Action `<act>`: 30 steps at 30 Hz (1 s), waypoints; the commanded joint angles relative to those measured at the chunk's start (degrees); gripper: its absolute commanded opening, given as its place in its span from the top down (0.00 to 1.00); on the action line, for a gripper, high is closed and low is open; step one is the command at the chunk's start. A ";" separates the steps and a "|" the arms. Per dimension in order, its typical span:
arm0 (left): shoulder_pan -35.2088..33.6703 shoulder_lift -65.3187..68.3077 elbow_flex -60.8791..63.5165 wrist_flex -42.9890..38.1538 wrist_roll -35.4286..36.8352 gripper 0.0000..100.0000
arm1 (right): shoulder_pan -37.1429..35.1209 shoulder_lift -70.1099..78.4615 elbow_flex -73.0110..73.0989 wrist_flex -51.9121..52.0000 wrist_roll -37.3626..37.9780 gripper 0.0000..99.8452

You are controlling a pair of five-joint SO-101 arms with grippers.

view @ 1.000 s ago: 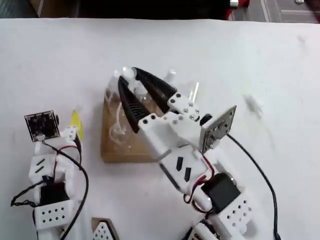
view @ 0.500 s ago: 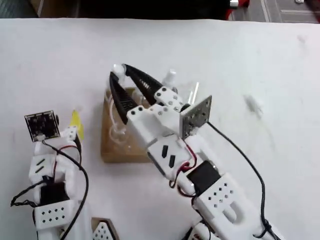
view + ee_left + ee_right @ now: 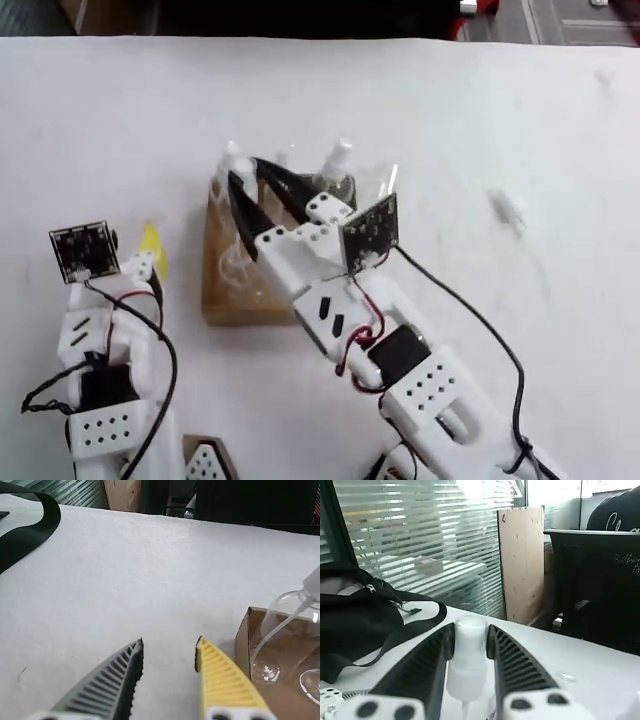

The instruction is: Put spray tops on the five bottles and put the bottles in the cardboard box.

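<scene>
Counter: white, and it spans the high view. The box and both arms are on it.
Right arm: I see it run from the lower right of the high view up to the centre, ending over the box.
Left arm: lower left of the high view, just beside the box.
Cardboard box: brown with an open top, centre of the high view and a little to the left.
Bottles: clear plastic, standing inside the box. I cannot count them under the right arm. A white top shows at the upper edge of the box.
Right tool: pinching the spray top, with both black fingers pressed against its sides. In the high view it sits over the upper left corner of the box.
Left tool: spread, with the grey and yellow fingers apart and nothing between them. It is low over bare counter just beside the box.
Spray top: white and upright between the right tool's fingers. A thin stem shows beneath it.
</scene>
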 commanded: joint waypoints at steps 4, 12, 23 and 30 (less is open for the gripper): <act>0.75 -0.66 -0.70 -1.93 -0.44 0.83 | 0.31 0.13 3.43 -3.65 1.49 0.98; 0.75 -0.66 -0.70 -1.93 -0.44 0.83 | -0.66 -0.40 3.87 -3.30 1.23 0.82; 0.75 -0.66 -0.70 -1.93 -0.44 0.83 | -1.80 -1.89 3.52 -0.84 1.49 0.82; 0.75 -0.66 -0.70 -1.93 -0.44 0.83 | 8.84 -14.81 -3.25 12.09 0.00 0.83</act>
